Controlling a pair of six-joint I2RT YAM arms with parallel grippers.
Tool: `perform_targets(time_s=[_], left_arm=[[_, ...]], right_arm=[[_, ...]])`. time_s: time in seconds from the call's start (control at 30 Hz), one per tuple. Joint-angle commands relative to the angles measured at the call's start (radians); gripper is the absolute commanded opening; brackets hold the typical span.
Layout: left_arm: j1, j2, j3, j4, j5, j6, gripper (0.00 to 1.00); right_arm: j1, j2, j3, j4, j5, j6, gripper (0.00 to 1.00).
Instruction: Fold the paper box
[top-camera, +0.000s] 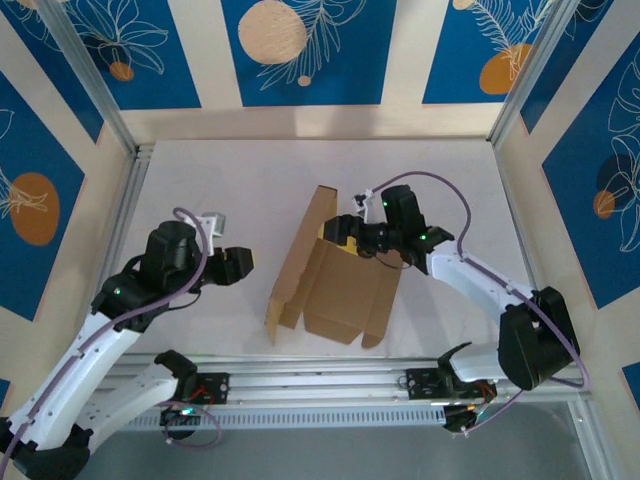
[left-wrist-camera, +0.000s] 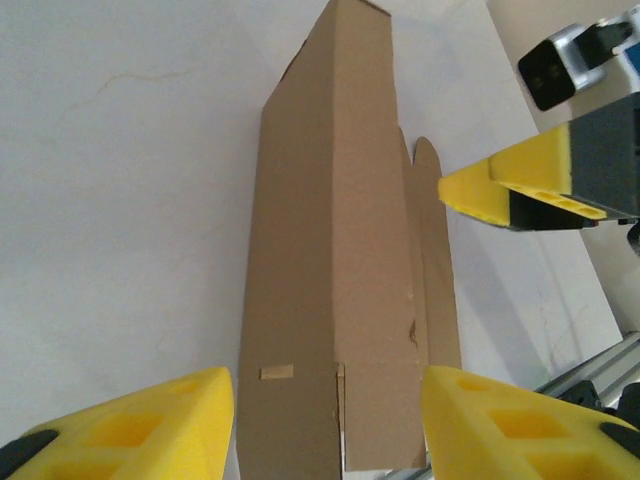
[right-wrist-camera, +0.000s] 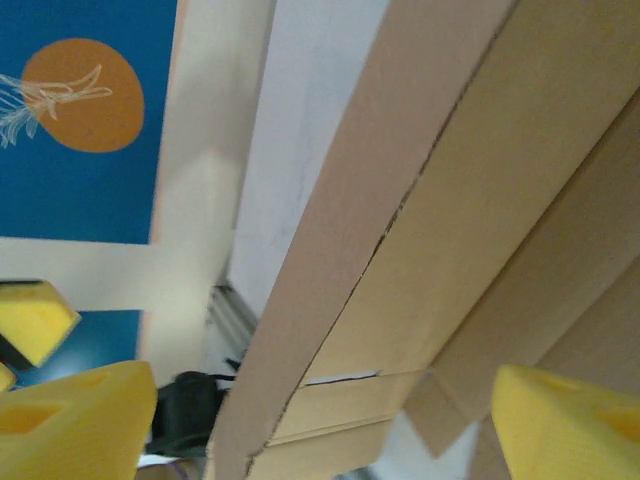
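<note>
While the left pincer (top-camera: 243, 264) hangs with jaws half apart and empty, the box (top-camera: 340, 290) sits just ahead of its tips, not touching, with one long wall raised and facing it. The right pincer (top-camera: 343, 232) is at the box's far end with jaws wide, and a cardboard wall runs through the gap between them. Can't tell if it touches. The rest of the box lies partly folded on the table (top-camera: 230, 180) between both pincers.
</note>
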Motion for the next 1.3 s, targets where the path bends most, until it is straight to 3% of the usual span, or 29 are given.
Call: perform_targets(time_s=[0.0,0.27,0.5,0.73,0.93,1.27], left_arm=[[-0.007,-0.027,-0.020,0.003,0.025,-0.045,0.52],[-0.006,-0.055,-0.033,0.029,0.042,-0.075,0.48],[-0.007,-0.091,-0.037,0.025,0.041,-0.083,0.47],[-0.007,-0.105,-0.029,0.013,0.047,-0.082,0.47],[-0.007,-0.112,-0.030,0.011,0.053,-0.088,0.47],[-0.006,-0.105,-0.038,0.035,0.077,-0.100,0.46]], right_arm=[[0.053,0.070,-0.006,0.159,-0.054,0.126,0.81],[0.123,0.202,-0.081,0.552,-0.060,0.355,0.52],[0.167,0.195,-0.148,0.682,0.028,0.409,0.29],[0.158,0.172,-0.168,0.676,0.033,0.382,0.30],[0.081,0.147,-0.184,0.671,-0.034,0.374,0.30],[0.097,0.149,-0.182,0.691,-0.093,0.390,0.27]])
